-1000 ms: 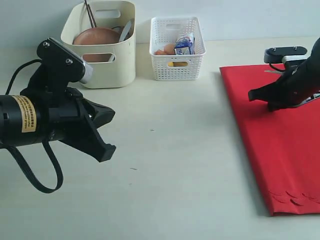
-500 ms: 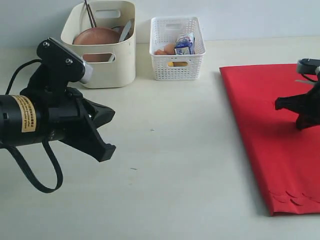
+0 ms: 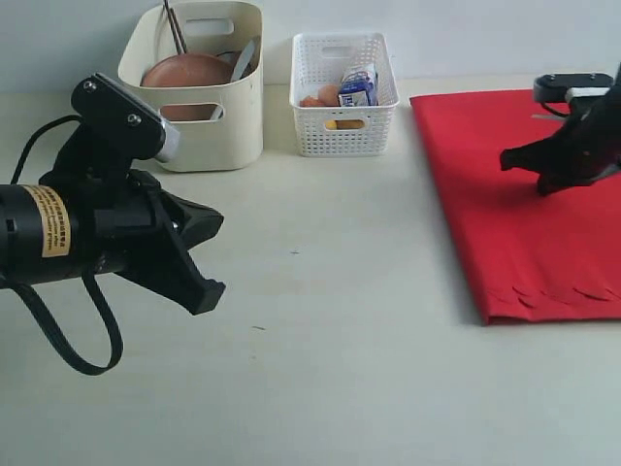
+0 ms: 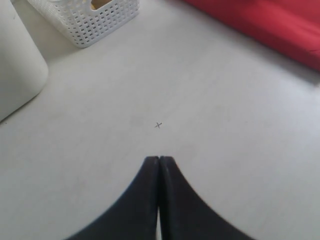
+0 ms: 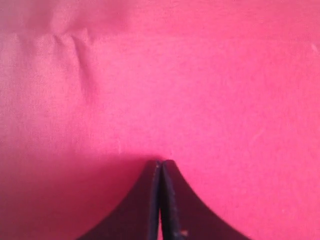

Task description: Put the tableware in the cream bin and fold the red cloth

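— While working toward the fold, worth checking the grip first. Right gripper (image 3: 529, 170) low over the far half of the red cloth (image 3: 514, 243), jaws squeezed together. No fabric pinched between them.

— Looks more like resting on the surface than biting in. Faint wrinkles just ahead of the tips in the wrist view, nothing lifted.

— And the cloth itself: spread flat on the right of the table (image 3: 340, 340), scalloped edge (image 3: 563, 291) nearest the camera, running off the right side of the exterior view.

— Left gripper (image 4: 159, 159)?

— Clamped on nothing, hanging above bare table, well apart from the cloth. Tableware side seems settled: round brown plate (image 3: 184, 70) and dark chopsticks (image 3: 175, 29) standing in the cream bin (image 3: 238, 141), just beside the white lattice basket (image 3: 344, 131).

— So, for a clean fold: open up, go for an edge rather than the middle, and pinch a corner cleanly. Lift barely clear, carry low across to the opposite edge, lay down edge on edge.

— Bring the left in too. Pin the other corner, or risk dragging the whole sheet across that smooth top instead of folding.

— Then smooth along the crease before letting go.
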Controlling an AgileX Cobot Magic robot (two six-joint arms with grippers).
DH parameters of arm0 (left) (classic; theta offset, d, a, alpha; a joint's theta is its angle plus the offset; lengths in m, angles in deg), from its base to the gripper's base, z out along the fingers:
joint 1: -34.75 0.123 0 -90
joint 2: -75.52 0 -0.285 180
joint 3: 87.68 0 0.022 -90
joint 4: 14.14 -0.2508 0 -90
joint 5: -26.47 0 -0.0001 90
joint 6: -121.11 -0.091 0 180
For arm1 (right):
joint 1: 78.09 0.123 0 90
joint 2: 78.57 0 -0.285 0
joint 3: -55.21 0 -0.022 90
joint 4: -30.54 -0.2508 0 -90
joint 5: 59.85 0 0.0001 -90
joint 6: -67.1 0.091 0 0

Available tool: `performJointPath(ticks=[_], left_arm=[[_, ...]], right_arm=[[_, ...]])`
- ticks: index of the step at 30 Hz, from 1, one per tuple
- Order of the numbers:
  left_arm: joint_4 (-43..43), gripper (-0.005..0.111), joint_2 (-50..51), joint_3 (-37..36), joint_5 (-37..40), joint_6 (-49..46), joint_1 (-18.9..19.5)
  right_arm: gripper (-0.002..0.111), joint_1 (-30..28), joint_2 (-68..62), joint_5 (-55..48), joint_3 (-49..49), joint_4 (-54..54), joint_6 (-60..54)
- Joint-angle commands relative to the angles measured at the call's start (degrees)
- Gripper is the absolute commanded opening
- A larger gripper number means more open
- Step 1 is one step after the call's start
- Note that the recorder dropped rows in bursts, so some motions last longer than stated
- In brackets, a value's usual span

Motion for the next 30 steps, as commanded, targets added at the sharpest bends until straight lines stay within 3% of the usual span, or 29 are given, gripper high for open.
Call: performJointPath(ticks=[1,7,13,25,30], left_arm=[[0.00,0.001,-0.17,-0.37,-0.77,0.22,0.10],[0.00,0.001,-0.17,-0.37,-0.77,0.22,0.10],[0.00,0.001,-0.17,-0.37,-0.77,0.22,0.10],[0.00,0.001,-0.17,-0.37,-0.77,0.22,0.10],[0.00,0.001,-0.17,-0.37,-0.77,0.22,0.10]], right_arm=[[0.000,4.23,-8.46,-7.37,9.38,-0.15,-1.22],[0.000,6.15,-14.23,-13.72,24.23,1.25,-1.61],[0.000,6.01,-13.97,-17.70,30.29,3.72,-1.39],[0.000,4.83,1.40,-27.07,30.83,5.56,3.80],[0.000,4.83,12.50,-23.06,22.87,5.83,5.36]])
